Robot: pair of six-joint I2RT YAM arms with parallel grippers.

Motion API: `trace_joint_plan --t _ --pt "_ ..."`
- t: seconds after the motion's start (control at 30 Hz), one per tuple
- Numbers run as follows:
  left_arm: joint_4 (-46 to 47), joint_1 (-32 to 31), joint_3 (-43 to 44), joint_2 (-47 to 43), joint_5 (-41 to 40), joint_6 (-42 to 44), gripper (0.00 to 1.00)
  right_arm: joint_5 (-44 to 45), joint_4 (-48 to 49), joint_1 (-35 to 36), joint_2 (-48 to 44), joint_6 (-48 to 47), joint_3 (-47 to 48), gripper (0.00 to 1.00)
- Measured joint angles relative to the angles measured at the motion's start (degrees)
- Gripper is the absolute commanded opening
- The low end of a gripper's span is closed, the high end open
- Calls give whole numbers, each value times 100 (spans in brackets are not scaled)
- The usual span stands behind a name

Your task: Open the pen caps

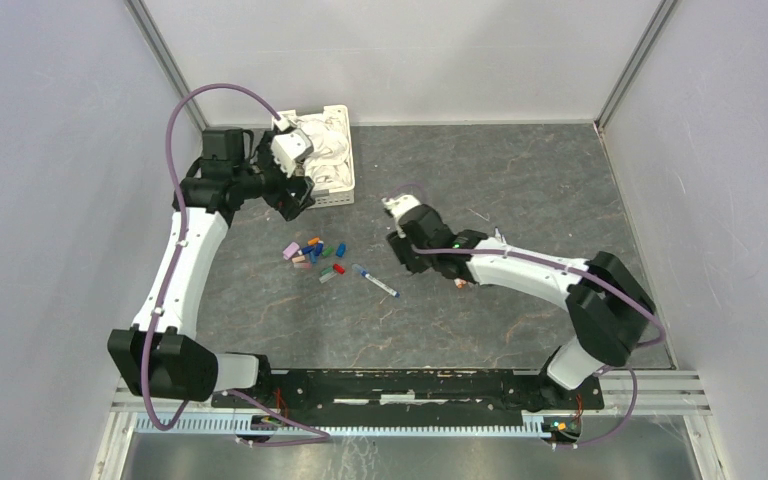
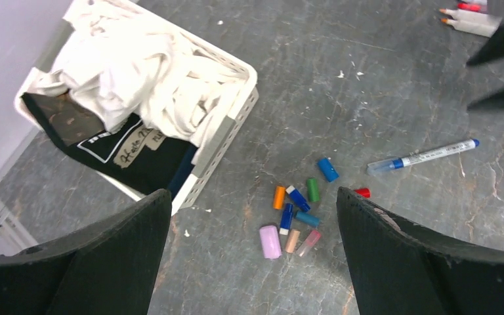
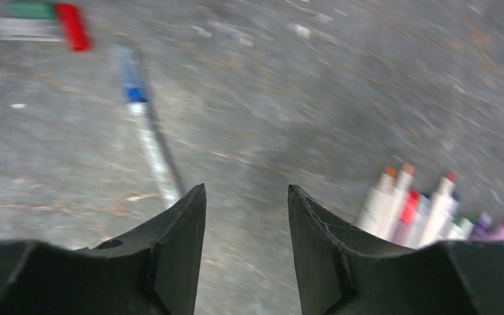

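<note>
Blue-tipped pen (image 1: 375, 281) lies diagonal — tip near-right; caps (image 1: 310, 251) scattered alongside.

A robotics lab test cell is indicated: a grey stone-patterned table (image 1: 540, 190) is enclosed by plain pale panels (image 1: 50, 150) framed in aluminium posts (image 1: 165, 55), and the left arm (image 1: 182, 262) and right arm (image 1: 530, 270), trailing purple cables (image 1: 175, 120), are bolted to a rail (image 1: 410, 385) at its near edge.
</note>
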Motion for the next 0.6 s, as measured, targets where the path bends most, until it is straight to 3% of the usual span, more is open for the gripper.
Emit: trace_joint_plan --t 0.23,0.6 --pt "81 153 -81 -83 39 -214 100 -352 289 708 981 -326 610 54" --pt "-52 177 -216 -146 422 -216 100 -439 339 774 1637 -584 632 39"
